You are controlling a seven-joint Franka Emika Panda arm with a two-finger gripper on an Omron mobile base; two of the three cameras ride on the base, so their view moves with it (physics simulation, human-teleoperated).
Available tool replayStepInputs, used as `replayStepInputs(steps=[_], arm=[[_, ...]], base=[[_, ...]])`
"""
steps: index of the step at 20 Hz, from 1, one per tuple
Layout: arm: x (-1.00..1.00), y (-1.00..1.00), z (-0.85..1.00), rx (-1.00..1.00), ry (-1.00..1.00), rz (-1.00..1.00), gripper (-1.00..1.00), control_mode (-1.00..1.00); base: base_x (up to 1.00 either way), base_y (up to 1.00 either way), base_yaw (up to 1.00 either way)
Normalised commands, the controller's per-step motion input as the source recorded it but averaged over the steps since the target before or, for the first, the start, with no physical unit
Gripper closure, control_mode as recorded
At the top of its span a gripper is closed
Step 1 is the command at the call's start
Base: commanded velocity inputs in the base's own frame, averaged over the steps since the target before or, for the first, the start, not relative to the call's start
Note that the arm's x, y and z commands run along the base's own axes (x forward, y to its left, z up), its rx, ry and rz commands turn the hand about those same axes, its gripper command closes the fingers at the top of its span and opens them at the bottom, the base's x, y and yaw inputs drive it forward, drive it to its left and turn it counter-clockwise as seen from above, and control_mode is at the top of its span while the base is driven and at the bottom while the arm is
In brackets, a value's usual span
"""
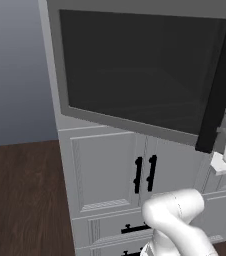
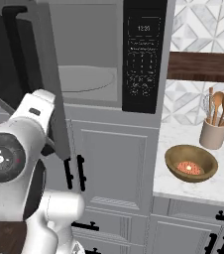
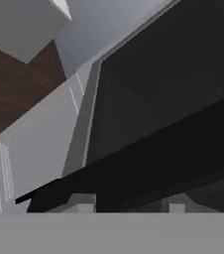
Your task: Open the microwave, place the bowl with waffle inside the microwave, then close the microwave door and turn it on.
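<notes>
microwave [image 2: 109, 59] sits above the grey cabinets [image 2: 111, 163], its door [image 1: 135, 70] swung open. black bar handle [image 3: 134, 163] runs right across in front of the gripper [image 3: 129, 204] fingertips; can't tell if it's pinching the handle. bowl [image 2: 191, 162] with waffle [image 2: 190, 167] sits on the counter [image 2: 218, 183], near a utensil holder [image 2: 214, 133].

One microwave [image 2: 109, 54], one bowl [image 2: 191, 163], one utensil crock [image 2: 213, 134] — three wooden utensils [image 2: 218, 103].
</notes>
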Motion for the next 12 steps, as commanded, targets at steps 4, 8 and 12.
replayStepInputs(steps=[4,8,12], arm=[[-1.0,1.0,0.0,-0.83,0.0,0.0,1.0,-1.0],[-1.0,0.7,0.06,-0.66,0.0,0.0,-1.0,-1.0],[-1.0,-0.2,0.26,-0.33,0.0,0.04,-1.0,-1.0]], base=[[0.0,0.0,0.0],[0.0,0.0,0.0],[0.0,0.0,0.0]])
